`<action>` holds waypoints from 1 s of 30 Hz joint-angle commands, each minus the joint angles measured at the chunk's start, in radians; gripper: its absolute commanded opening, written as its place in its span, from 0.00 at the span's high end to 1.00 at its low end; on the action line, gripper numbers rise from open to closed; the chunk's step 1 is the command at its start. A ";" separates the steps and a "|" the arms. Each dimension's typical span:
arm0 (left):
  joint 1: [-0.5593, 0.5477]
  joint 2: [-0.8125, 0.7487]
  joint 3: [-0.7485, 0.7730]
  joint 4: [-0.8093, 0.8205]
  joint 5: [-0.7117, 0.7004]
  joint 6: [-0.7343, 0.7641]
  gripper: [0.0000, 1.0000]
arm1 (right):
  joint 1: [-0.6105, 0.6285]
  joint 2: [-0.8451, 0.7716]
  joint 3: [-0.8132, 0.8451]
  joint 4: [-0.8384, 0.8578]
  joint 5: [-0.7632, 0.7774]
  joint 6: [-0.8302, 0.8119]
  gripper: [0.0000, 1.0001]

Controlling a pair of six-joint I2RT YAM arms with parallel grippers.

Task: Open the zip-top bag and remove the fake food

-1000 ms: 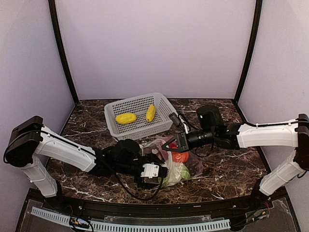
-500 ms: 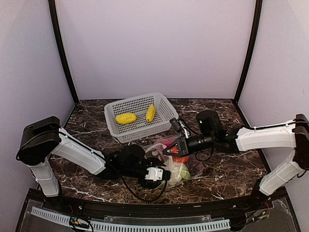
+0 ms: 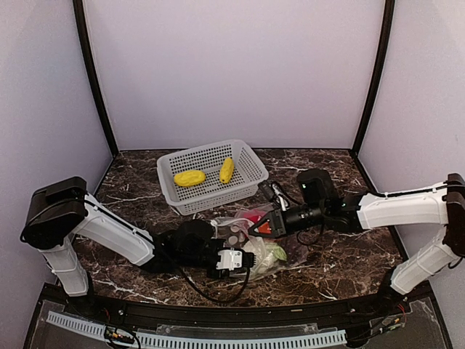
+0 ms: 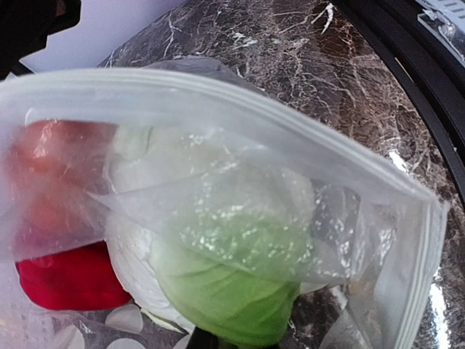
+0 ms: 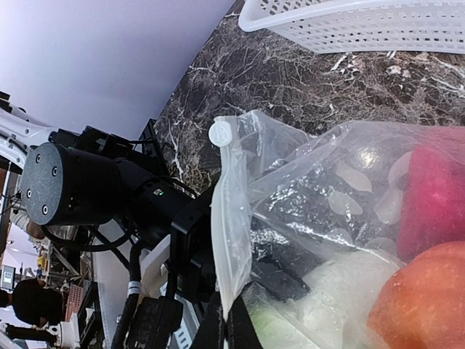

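The zip-top bag (image 3: 234, 227) lies at the table's middle, a clear film with white dots. My right gripper (image 3: 255, 230) is shut on its zip edge (image 5: 234, 218) and holds the mouth up. My left gripper (image 3: 247, 260) reaches into the mouth and is shut on the pale green-white leafy fake food (image 4: 225, 291); its fingers are almost hidden under the leaf. A red piece (image 4: 69, 280) and an orange piece (image 4: 51, 174) lie beside the leaf inside the bag. Two yellow pieces (image 3: 189, 177) (image 3: 227, 170) lie in the basket.
The white perforated basket (image 3: 218, 196) stands just behind the bag, its rim (image 5: 363, 22) close to my right wrist. The left arm's black wrist (image 5: 73, 193) lies low along the table to the left of the bag. Dark rails edge the table.
My left gripper has slid farther into the bag's mouth and closed from wide open. The right gripper has shifted slightly down and right with the bag's edge, and the bag moved with it.
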 commanded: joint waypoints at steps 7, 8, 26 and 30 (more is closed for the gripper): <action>0.001 -0.178 -0.106 -0.017 -0.058 -0.126 0.99 | -0.022 -0.099 -0.039 -0.090 0.046 -0.044 1.00; 0.001 -0.191 -0.118 -0.023 -0.061 -0.143 0.99 | -0.025 -0.106 -0.042 -0.098 0.049 -0.048 1.00; 0.014 -0.319 -0.044 -0.245 0.086 -0.162 0.52 | -0.049 -0.101 -0.048 -0.077 0.037 -0.056 1.00; 0.009 -0.262 0.001 -0.243 0.124 -0.157 0.35 | -0.049 -0.103 -0.051 -0.074 0.036 -0.051 1.00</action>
